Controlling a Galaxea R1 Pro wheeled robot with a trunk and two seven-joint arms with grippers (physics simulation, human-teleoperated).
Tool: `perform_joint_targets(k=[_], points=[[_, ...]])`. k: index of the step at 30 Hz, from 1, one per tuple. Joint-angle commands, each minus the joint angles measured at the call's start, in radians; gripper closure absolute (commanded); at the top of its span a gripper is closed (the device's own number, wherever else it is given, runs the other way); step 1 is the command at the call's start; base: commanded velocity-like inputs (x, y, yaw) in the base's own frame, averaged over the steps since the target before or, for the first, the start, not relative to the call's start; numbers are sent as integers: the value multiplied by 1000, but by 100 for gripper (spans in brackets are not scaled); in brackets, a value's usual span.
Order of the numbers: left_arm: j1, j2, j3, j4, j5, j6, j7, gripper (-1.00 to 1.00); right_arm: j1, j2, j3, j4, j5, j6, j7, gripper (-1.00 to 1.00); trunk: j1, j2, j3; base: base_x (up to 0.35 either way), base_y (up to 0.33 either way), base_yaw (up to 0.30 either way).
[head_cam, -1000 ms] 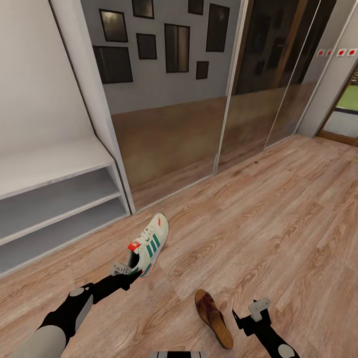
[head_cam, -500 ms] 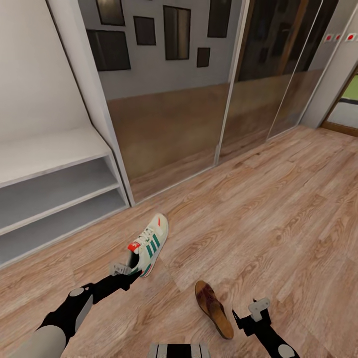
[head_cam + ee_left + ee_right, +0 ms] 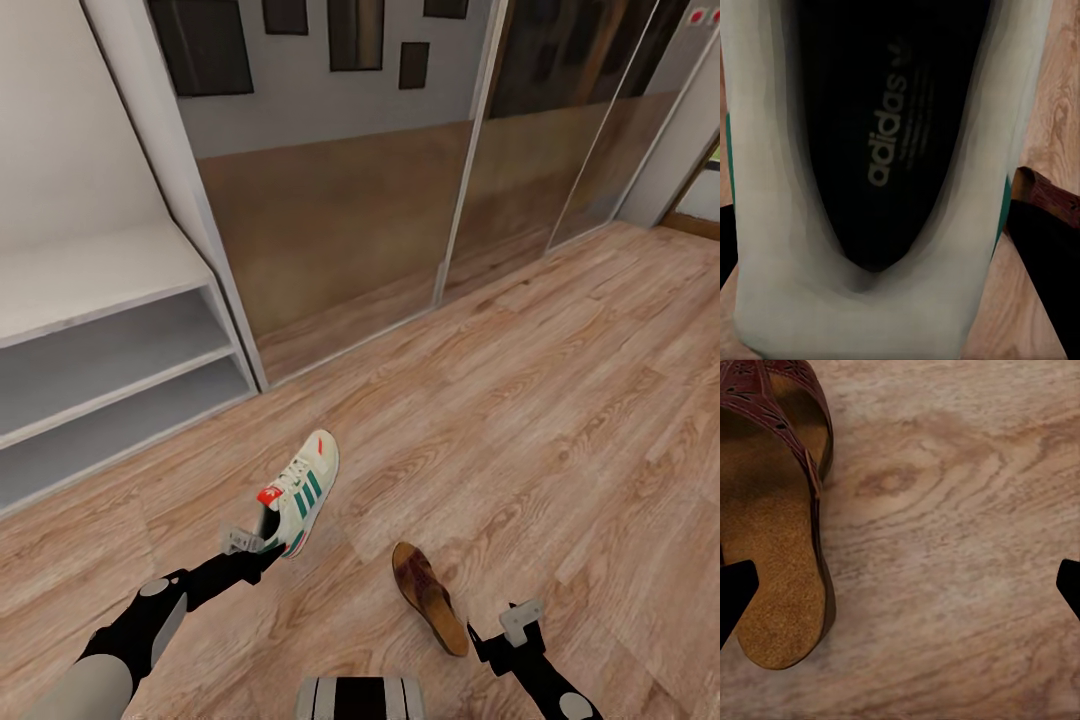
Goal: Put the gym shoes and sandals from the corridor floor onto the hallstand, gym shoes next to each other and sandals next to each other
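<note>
My left gripper (image 3: 262, 535) grips a gym shoe (image 3: 300, 492) by its heel. A sandal (image 3: 429, 598) lies on the corridor floor (image 3: 540, 420) near my right gripper (image 3: 520, 622).

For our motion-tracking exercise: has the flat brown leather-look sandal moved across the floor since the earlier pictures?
No: the sandal keeps its wood-plank floor spot; the camera shifted.

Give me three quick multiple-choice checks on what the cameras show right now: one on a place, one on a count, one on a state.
1. Where does the sandal lie?
A. on the hallstand's top
B. on the corridor floor by the right gripper
C. inside the gym shoe

2. How many open shelf levels does the hallstand show?
A. two
B. four
C. none

3. What is the state of the left gripper?
A. open over bare floor
B. shut on the gym shoe's heel
C. holding the sandal

Answers: 1 B, it lies flat on the planks; 2 A, two grey levels under the top; 3 B, the shoe's heel sits at its fingers.
</note>
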Motion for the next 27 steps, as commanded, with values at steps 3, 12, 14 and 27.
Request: perform_joint_targets(k=[3, 12, 14, 27], points=[[-1, 0, 5, 1, -2, -4, -5, 100, 0, 0, -3, 0, 1, -3, 5, -100, 1, -1, -17, 0, 0, 0], [-1, 0, 5, -1, -2, -5, -5, 100, 0, 2, 1, 3, 3, -2, 4, -100, 5, -3, -59, 0, 0, 0], [-1, 0, 5, -1, -2, -5, -5, 100, 0, 5, 2, 2, 3, 0, 3, -100, 6, -4, -67, 0, 0, 0], [-1, -2, 4, -1, -2, -5, -5, 100, -11, 69, 0, -169, -2, 364, 5, -100, 12, -7, -117, 0, 0, 0]])
